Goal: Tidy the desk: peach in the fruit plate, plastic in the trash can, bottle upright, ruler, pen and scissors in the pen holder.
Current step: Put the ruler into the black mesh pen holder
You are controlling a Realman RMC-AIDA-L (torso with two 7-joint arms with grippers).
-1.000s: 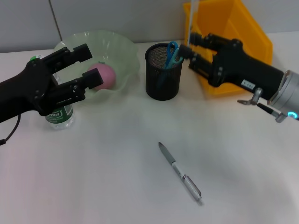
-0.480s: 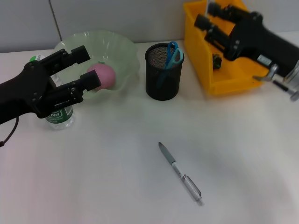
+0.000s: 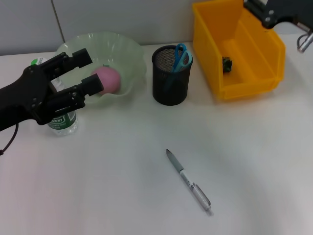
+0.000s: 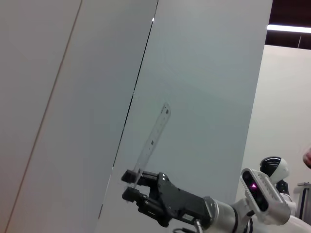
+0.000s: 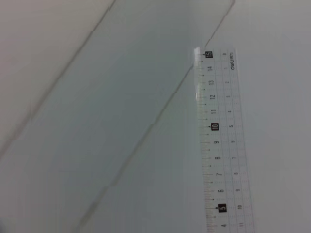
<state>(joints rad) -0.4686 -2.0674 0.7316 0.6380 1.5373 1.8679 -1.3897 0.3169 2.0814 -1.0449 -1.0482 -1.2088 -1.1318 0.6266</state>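
Observation:
My left gripper (image 3: 87, 70) hangs open over the pale green fruit plate (image 3: 129, 49), just left of the pink peach (image 3: 110, 78) lying in it. A green-labelled bottle (image 3: 62, 121) stands upright under that arm. The black mesh pen holder (image 3: 170, 78) holds blue-handled scissors (image 3: 181, 56). A grey pen (image 3: 189, 181) lies on the table in front. In the head view only part of my right arm (image 3: 276, 11) shows at the top right edge. The left wrist view shows my right gripper (image 4: 129, 184) raised high and shut on the clear ruler (image 4: 153, 141), also seen as the ruler (image 5: 218, 145).
The yellow bin (image 3: 254, 54) stands right of the pen holder with a small dark item (image 3: 226, 63) inside. White table surface stretches around the pen. A grey wall runs behind the table.
My right arm has lifted up and back to the right, away from the pen holder, still carrying the ruler. The left gripper has barely moved.

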